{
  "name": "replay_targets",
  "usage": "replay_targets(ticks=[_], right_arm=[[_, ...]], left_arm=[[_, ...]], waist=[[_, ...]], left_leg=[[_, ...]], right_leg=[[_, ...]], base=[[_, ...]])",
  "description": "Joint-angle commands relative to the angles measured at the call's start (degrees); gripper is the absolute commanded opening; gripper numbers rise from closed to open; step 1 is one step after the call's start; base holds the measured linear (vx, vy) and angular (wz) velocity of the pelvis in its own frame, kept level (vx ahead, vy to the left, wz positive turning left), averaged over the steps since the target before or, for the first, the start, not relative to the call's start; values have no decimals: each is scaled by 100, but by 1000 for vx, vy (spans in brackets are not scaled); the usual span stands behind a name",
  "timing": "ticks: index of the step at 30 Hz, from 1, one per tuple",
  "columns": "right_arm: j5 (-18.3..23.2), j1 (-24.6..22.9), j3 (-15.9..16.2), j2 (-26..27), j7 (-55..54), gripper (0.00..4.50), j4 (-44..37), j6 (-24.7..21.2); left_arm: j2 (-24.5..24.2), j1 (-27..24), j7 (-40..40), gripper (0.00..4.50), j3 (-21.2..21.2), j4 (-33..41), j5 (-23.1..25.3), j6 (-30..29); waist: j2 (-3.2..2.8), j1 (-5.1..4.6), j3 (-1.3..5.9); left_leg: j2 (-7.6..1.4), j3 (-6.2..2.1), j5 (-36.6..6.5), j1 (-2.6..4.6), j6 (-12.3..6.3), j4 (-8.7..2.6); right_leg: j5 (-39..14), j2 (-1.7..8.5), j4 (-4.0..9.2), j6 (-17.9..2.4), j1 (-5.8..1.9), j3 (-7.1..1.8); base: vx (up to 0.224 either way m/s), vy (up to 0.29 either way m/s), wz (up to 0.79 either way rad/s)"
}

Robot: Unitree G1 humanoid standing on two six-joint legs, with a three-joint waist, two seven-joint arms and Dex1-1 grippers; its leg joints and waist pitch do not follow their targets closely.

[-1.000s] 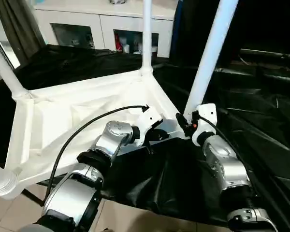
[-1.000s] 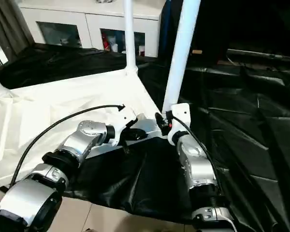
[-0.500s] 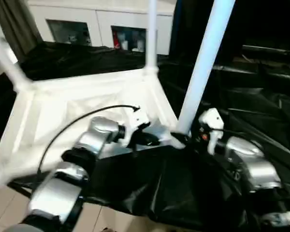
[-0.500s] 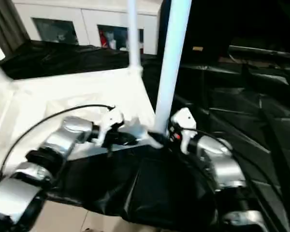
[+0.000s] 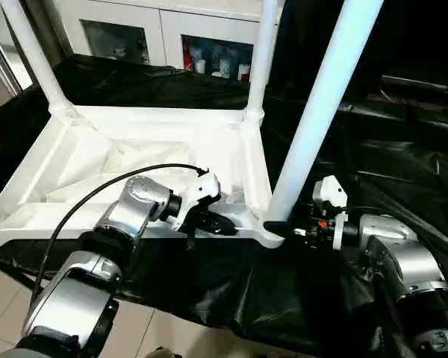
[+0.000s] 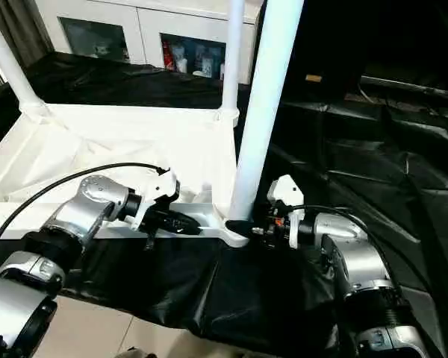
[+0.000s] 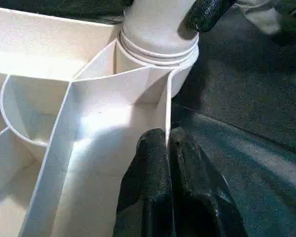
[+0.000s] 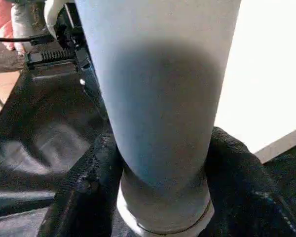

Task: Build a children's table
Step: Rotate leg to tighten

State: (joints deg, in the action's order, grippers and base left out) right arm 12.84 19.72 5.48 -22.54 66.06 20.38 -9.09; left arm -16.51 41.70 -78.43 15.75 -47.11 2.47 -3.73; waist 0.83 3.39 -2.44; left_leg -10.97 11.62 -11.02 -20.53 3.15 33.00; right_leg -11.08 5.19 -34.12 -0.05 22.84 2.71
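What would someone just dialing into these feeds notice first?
The white table top lying upside down on the black sheet, with legs standing up from its corners. Nearest the robot, the right gripper is clamped around the base of the near leg at its corner socket. Beside it, the left gripper pinches the top's thin rim wall.

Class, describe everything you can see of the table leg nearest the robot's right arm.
The near leg is a smooth white plastic-looking tube, standing almost upright with a slight lean, its top out of view. Its base sits in the round corner socket of the upturned white top. The right pincer clasps it just above the socket, one black finger on each side.
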Motion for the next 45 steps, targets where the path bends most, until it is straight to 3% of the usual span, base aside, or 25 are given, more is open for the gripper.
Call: replay_targets(ticks=[1, 2, 4, 6, 7, 9, 11, 13, 18, 19, 21, 24, 27, 28, 29, 30, 33, 34, 36, 38, 40, 41, 42, 43, 45], right_arm=[[-11, -133, 355, 117, 234, 211, -66, -29], [-7, -181, 341, 138, 178, 206, -123, -60], [-1, -209, 333, 146, 148, 203, -157, -80], [2, -391, 207, 264, -265, 200, -242, -144], [-41, -440, 150, 344, -528, 200, -224, -185], [-112, -484, 79, 454, -883, 198, -178, -239], [-278, -549, -59, 781, -1706, 198, -39, -301], [-336, -597, -93, 952, -2036, 197, -31, -347], [-547, -604, -296, 1809, -3583, 197, 141, -424], [-547, -604, -296, 1809, -3583, 197, 141, -424], [-632, -343, -447, 2305, -4470, 197, 470, -305], [-696, -256, -352, 2375, -4445, 197, 515, -199], [-674, -212, -299, 2383, -4230, 197, 523, -52], [-641, -207, -299, 2375, -4127, 252, 504, -35], [-581, -206, -307, 2351, -3995, 252, 470, -45], [-573, -211, -236, 2222, -3726, 273, 386, -55], [-545, -219, -55, 1724, -2903, 273, 208, -97], [-514, -217, -14, 1566, -2651, 273, 177, -85], [-461, -222, 26, 1369, -2328, 273, 127, -62], [-359, -228, 94, 860, -1535, 273, 0, 33], [-356, -228, 96, 842, -1505, 273, -4, 38], [-266, -240, 98, 567, -1073, 273, -122, 15], [-225, -247, 93, 457, -902, 273, -179, -4], [-225, -247, 93, 457, -902, 273, -179, -4], [-184, -253, 141, 204, -512, 273, -257, -41]], left_arm=[[54, -88, 90, 0, 162, -33, 95, -105], [77, -53, 192, 0, 154, -92, 129, -61], [92, -33, 253, 0, 149, -127, 149, -35], [229, 57, 705, 0, 69, -268, 195, 27], [297, 90, 897, 0, 31, -321, 206, 55], [386, 125, 1146, 0, -16, -373, 220, 74], [642, 194, 1666, 0, -124, -474, 207, 44], [770, 214, 1869, 0, -155, -511, 203, 31], [1327, 156, 2454, 0, -133, -484, 202, -50], [1327, 156, 2454, 0, -133, -484, 202, -50], [1608, 29, 2561, 0, -21, -344, 237, -63], [1656, -25, 2539, 0, 24, -290, 255, -61], [1628, -57, 2473, 0, 63, -236, 284, -62], [1599, -58, 2455, 0, 68, -225, 292, -61], [1556, -49, 2432, 0, 61, -225, 293, -57], [1439, -38, 2341, 0, 63, -218, 310, -44], [1110, -52, 1892, 0, 113, -166, 344, -16], [1031, -64, 1761, 0, 125, -140, 339, -13], [946, -73, 1618, 0, 133, -119, 325, -12], [695, -117, 1116, 0, 198, -52, 289, 45], [686, -119, 1095, 0, 201, -48, 287, 47], [515, -192, 613, 0, 265, 84, 204, 75], [431, -231, 390, 0, 297, 158, 165, 104], [431, -231, 390, 0, 297, 158, 165, 104], [253, -321, -101, 0, 360, 306, 74, 91]], waist=[[27, 27, 318], [-50, 32, 325], [-10, 33, 334], [-34, 29, 321], [-25, 26, 313], [-13, -1, 278], [-26, -34, 221], [-34, -80, 218], [-31, -186, 225], [-30, -207, 219], [6, -232, 207], [14, -255, 209], [17, -281, 206], [16, -288, 206], [18, -294, 207], [26, -286, 206], [7, -268, 219], [27, -262, 226], [6, -270, 253], [-8, -263, 269], [-12, -247, 280], [-130, -228, 311], [-125, -230, 328], [-80, -225, 348], [-98, -172, 374]], left_leg=[[-257, -82, -915, 39, -432, -347], [-252, -82, -859, 48, -439, -337], [-248, -81, -795, 39, -477, -330], [-250, -82, -874, 42, -469, -336], [-247, -80, -953, 47, -447, -342], [-242, -92, -1377, 78, -303, -384], [-237, -126, -1984, 148, -41, -429], [-227, -163, -2237, 165, 76, -452], [-228, -222, -2431, 138, 116, -508], [-228, -225, -2461, 133, 120, -514], [-223, -235, -2619, 157, 141, -517], [-214, -265, -2704, 133, 131, -532], [-210, -260, -2711, 125, 58, -534], [-211, -252, -2709, 134, 40, -530], [-209, -251, -2678, 117, 15, -533], [-215, -254, -2653, 105, -14, -538], [-221, -243, -2537, 91, -69, -534], [-223, -224, -2387, 65, -127, -528], [-232, -209, -2063, 28, -168, -520], [-223, -164, -1854, 47, -267, -477], [-224, -146, -1678, 41, -376, -444], [-233, -147, -1468, 62, -384, -427], [-239, -144, -1303, 53, -413, -410], [-227, -129, -966, 23, -547, -371], [-217, -109, -597, 25, -775, -329]], right_leg=[[-489, 317, 325, -1602, -280, -204], [-308, 307, 316, -1643, -276, -204], [-87, 298, 292, -1696, -296, -197], [-100, 299, 312, -1706, -291, -196], [-218, 300, 329, -1688, -281, -197], [-986, 308, 415, -1546, -256, -200], [-2194, 327, 546, -1223, -185, -207], [-2691, 322, 604, -987, -161, -202], [-2831, 332, 651, -799, -158, -174], [-2845, 331, 661, -778, -137, -177], [-3055, 337, 697, -697, -89, -176], [-3193, 344, 710, -580, -112, -166], [-3089, 346, 724, -598, -99, -179], [-3045, 342, 724, -623, -85, -187], [-2992, 343, 717, -649, -100, -191], [-2944, 347, 707, -674, -110, -191], [-2671, 340, 679, -754, -146, -199], [-2433, 340, 659, -817, -169, -214], [-1958, 351, 596, -993, -212, -223], [-1444, 321, 561, -1218, -235, -222], [-1206, 334, 520, -1372, -241, -233], [-867, 336, 487, -1494, -269, -223], [-532, 323, 446, -1573, -295, -217], [137, 295, 358, -1732, -330, -207], [721, 299, 290, -1885, -362, -196]], base=[[0, 0, 0], [0, 0, 0], [0, 0, 0], [0, 0, 0], [0, 0, 0], [0, 0, 0], [0, 0, 0], [-26, 6, 1], [0, 0, 0], [0, 0, 0], [0, 0, 0], [0, 0, 0], [0, 0, 0], [0, 0, 0], [0, 0, 0], [0, 0, 0], [0, 0, 0], [0, 0, 0], [0, 0, 0], [33, -13, 1], [60, -29, 5], [64, -34, 4], [76, -27, 1], [68, -15, 0], [34, -7, 0]])
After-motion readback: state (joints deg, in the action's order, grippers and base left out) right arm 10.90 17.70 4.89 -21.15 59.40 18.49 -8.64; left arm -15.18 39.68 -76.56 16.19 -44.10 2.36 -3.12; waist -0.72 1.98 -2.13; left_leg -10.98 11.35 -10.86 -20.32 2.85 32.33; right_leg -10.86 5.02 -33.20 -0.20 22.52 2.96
